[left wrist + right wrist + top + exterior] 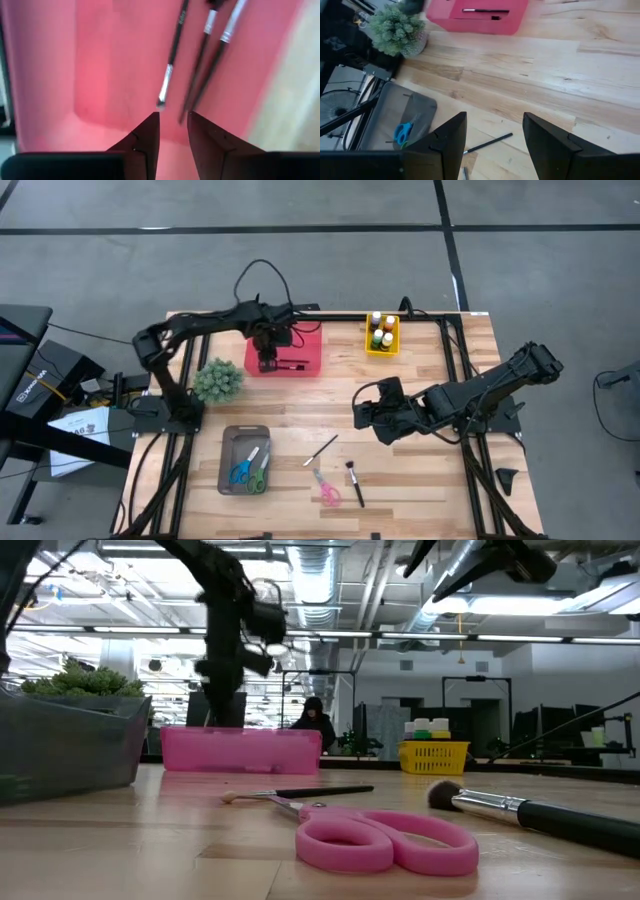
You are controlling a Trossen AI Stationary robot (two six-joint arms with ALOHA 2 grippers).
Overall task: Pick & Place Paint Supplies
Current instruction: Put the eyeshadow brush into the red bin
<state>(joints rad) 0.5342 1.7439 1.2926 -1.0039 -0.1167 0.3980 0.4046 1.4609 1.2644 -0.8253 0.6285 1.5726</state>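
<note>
Wooden bench (420, 470) planks lie bare across the middle, open between both arms. At the far edge, the left pincer (173, 119) hangs over the pink tray (310, 358), fingers slightly apart and empty, three brushes (172, 52) lying in the tray below. The right pincer (492, 131) hovers mid-bench, partly open and empty, above a thin paintbrush (487, 143). Paint bottles (381, 332) stand in the yellow basket (382, 351).

High view looks straight down; low view looks level across the desk (420, 410); both show the pink tray (285, 362).
</note>
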